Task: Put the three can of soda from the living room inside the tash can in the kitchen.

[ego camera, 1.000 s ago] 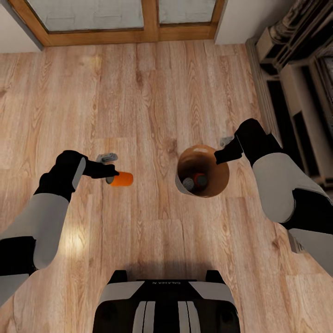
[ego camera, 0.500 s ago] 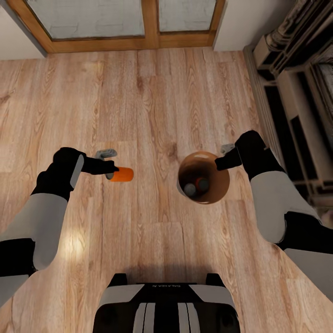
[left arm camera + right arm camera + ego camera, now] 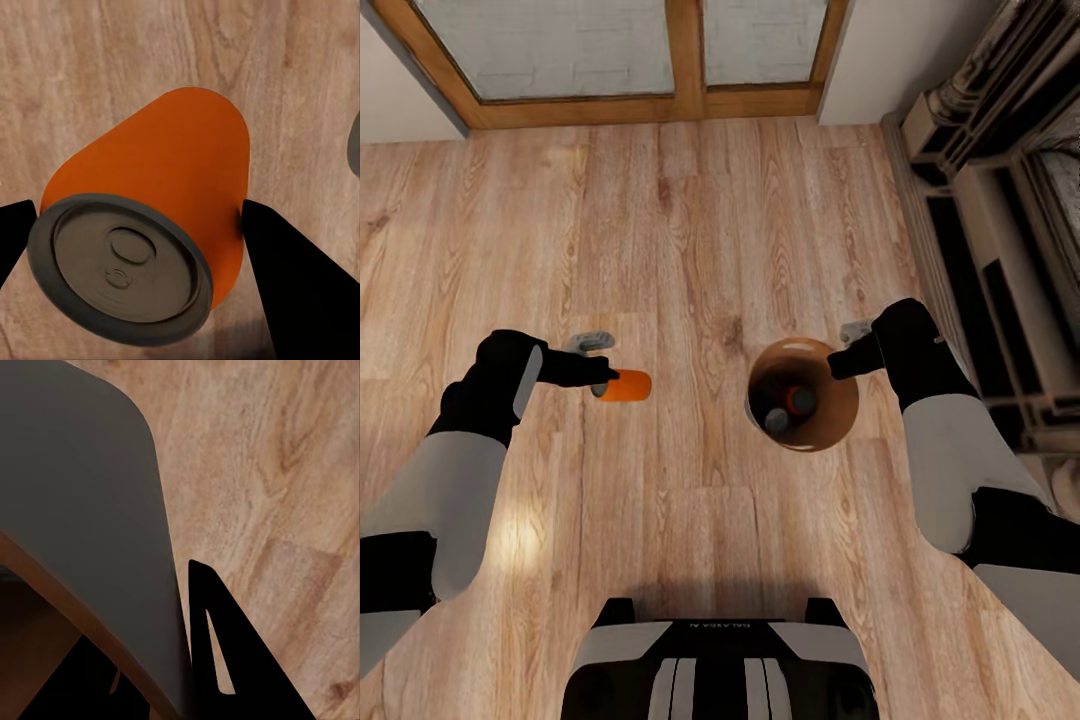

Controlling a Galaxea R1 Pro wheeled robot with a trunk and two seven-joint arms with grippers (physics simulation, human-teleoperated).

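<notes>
From the head camera, the left end effector (image 3: 603, 378) pinches an orange soda can (image 3: 626, 386) held sideways above the wood plank floor (image 3: 690, 240). The right end effector (image 3: 844, 362) grips the rim of the brown trash can (image 3: 840, 405), with two cans (image 3: 790, 408) inside. At the left wrist, black fingers (image 3: 289, 281) press the can's (image 3: 180, 202) sides. At the right wrist, fingers (image 3: 217, 660) straddle the bin wall (image 3: 82, 517), clamped on it.

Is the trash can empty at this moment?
Not empty. The head view shows two cans inside the trash can, one orange side and one grey top visible.
</notes>
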